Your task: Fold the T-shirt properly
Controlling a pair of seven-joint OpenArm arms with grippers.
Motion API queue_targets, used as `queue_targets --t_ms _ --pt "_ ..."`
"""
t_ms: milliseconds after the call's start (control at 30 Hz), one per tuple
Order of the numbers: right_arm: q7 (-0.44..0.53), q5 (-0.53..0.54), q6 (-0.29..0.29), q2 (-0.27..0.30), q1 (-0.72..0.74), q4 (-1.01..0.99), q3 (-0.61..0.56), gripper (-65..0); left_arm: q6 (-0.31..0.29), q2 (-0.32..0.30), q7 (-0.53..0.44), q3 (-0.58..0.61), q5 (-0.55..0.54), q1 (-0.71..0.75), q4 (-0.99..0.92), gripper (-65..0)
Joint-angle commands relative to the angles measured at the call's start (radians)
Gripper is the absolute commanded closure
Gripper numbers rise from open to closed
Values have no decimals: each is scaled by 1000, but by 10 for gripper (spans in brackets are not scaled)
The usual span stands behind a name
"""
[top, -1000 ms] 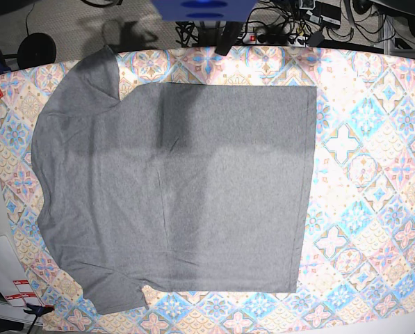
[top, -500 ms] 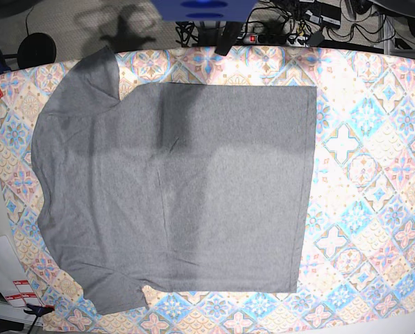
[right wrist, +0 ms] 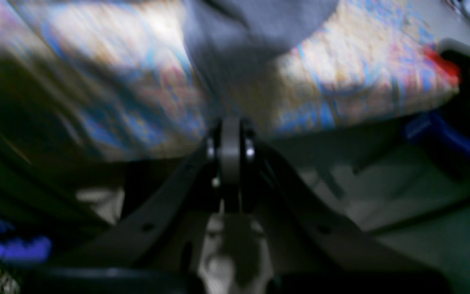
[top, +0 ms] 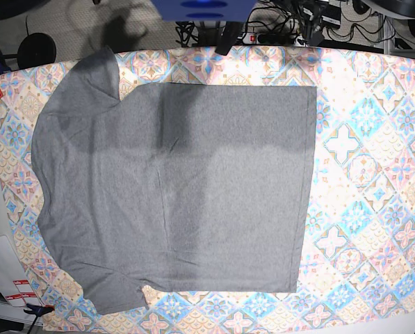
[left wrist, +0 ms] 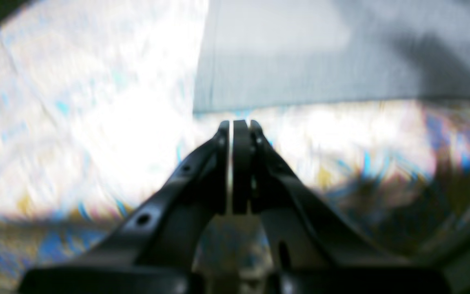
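- Nothing on the table shifts from the earlier base frames; only the arm shadows at the upper left of the base view change shape.
- Spread flat, the T-shirt fills the left and centre of the base frame on the patterned cloth, sleeves at upper and lower left, straight hem toward the right.
- Seen from its wrist camera, the left gripper is pinched closed on nothing, hovering over the cloth just short of the shirt's corner at the frame's top.
- Likewise closed and empty, the right gripper points at a grey sleeve in the upper centre of its own frame.
- Risk ahead: closed jaws meeting fabric would likely push it into wrinkles rather than grasp it, and a pinch could catch the cloth beneath as well.
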Motion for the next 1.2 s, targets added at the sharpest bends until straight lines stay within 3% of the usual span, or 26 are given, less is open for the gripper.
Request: queue_targets --t_ms 0,167,367,467,667,767,967,1167 --pt "27 14 -2 11 -48 43 5 0 3 -6 -26 -19 -8 31 45 0" --pt "-7 14 -2 11 -125 230 4 0 3 -6 21 -71 -6 46 215 0" --pt "-337 10 -2 14 -212 580 2 0 0 -10 319 -98 -69 58 565 0" --pt "-480 10 -2 17 -231 733 4 0 -1 -11 500 -97 -111 70 741 0" --pt "-823 10 -2 17 -223 940 4 0 -3 -22 998 -100 -184 64 979 -95" --pt "-935 8 -2 17 -206 976 4 0 -7 -62 1147 -97 -226 57 1005 -135" --pt "-1086 8 0 19 -142 982 4 0 -86 -157 1339 -155 -473 31 1007 -162" --pt "-1261 8 1 20 -70 983 1 0 -109 -301 1763 -292 -821 -88 1002 -155"
